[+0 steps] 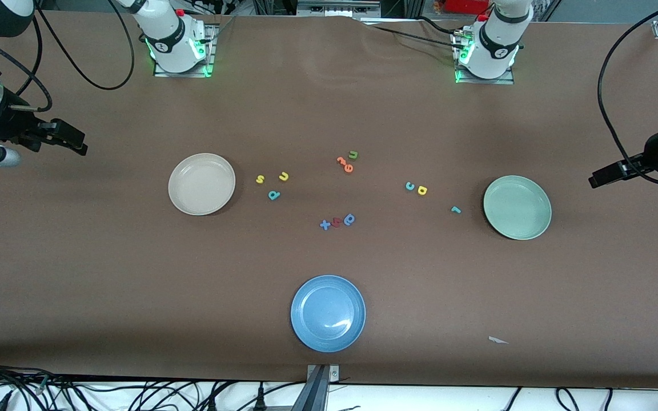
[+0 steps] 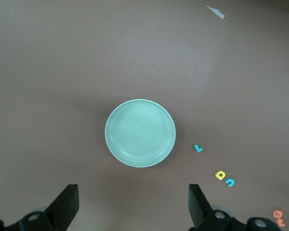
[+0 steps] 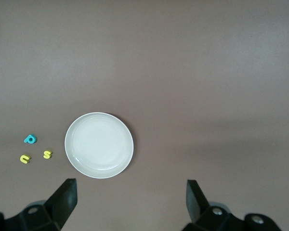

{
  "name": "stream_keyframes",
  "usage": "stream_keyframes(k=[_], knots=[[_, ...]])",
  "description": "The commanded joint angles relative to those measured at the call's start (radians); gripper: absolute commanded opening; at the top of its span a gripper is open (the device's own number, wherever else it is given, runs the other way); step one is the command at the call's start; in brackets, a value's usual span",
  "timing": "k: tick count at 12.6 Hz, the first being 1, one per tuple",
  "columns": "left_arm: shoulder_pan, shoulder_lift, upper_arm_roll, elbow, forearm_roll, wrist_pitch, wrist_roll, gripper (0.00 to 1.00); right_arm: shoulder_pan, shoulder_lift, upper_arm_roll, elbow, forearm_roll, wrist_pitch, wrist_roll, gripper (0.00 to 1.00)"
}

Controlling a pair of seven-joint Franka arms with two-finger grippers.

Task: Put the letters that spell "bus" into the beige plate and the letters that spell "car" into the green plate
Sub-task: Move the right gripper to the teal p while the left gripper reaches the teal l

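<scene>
Both smooth round plates are bare. The beige plate (image 1: 201, 184) has soft foam letters s (image 1: 260, 179), u (image 1: 284, 176), b (image 1: 273, 195) at its 3 o'clock on the table (image 1: 329, 114). The green plate (image 1: 517, 206) has c (image 1: 409, 186), a (image 1: 422, 190), r (image 1: 456, 210) at its 9 o'clock. The left tool (image 2: 130, 204) and right tool (image 3: 130, 202) hang wide apart, holding nothing.

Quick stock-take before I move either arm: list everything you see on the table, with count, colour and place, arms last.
beige plate: one, cream, empty, toward the right arm's end.
green plate: one, mint, empty, toward the left arm's end.
blue plate: one, nearest the front camera.
"bus" letters: yellow s, yellow u, teal b, beside the beige plate.
"car" letters: teal c, yellow a, teal r, beside the green plate.
Other letters: two orange, one green, mid-table; blue x, one red, one blue rounded, nearer the camera.
Paper scrap: one, white.
Right end effector: open, waiting.
Left end effector: open, waiting.
</scene>
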Motion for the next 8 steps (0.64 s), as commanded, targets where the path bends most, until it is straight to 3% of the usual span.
stream_keyframes(k=[1,4,8], knots=[[-0.025,0.027,-0.009,0.006,0.005,0.008,-0.173,1.00,0.000,-0.005,0.010,0.022,-0.014,-0.035,-0.014,1.00],[-0.070,0.076,-0.009,-0.001,0.008,0.022,-0.444,1.00,0.025,0.000,0.017,0.031,-0.005,-0.046,-0.008,1.00],[-0.080,0.140,-0.014,-0.014,-0.013,0.088,-0.670,1.00,0.179,0.085,0.017,0.030,-0.001,-0.017,0.021,1.00]])
